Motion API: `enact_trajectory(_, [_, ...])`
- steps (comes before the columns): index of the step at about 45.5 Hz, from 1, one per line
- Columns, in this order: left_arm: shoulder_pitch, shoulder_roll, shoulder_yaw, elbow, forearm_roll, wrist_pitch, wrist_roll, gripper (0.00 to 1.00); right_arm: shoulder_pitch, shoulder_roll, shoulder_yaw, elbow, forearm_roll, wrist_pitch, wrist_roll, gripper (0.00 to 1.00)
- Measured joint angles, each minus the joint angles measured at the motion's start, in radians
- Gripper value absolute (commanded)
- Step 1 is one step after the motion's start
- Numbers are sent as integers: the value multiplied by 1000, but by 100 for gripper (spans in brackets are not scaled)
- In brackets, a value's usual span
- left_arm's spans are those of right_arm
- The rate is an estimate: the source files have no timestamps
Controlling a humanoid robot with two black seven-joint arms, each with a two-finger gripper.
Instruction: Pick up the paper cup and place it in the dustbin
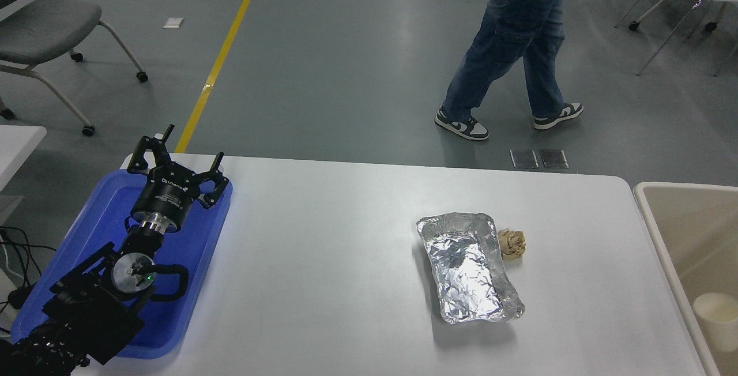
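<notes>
The paper cup (716, 317), small and cream-white, is dropping into the dustbin (657, 232) at the right edge of the picture, near the bin's near end. The dustbin is a large cream-beige bin with a pale rim, standing against the table's right side. My left gripper (177, 150) is parked over the blue tray at the lower left, its fingers spread open and empty. My right arm and gripper are out of view.
A crinkled silver foil tray (468, 266) lies right of the table's middle, with a crumpled brown paper ball (512, 243) touching its far right side. A flat blue tray (196, 237) sits at the left. A person (513, 47) walks on the floor beyond the table.
</notes>
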Motion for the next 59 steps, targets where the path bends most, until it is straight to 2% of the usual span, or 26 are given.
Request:
enact_trajectory(11, [0, 0, 0, 0, 0, 0, 0, 100, 153, -45, -76, 49, -8, 8, 0, 100])
enact_trajectory(31, [0, 0, 0, 0, 0, 0, 0, 100, 668, -65, -450, 281, -16, 45, 0, 100])
enact_trajectory(44, [0, 0, 0, 0, 0, 0, 0, 100, 1025, -4, -648, 483, -19, 193, -1, 100])
enact_trajectory(59, [0, 0, 0, 0, 0, 1, 0, 100, 1405, 65, -821, 801, -29, 436, -1, 100])
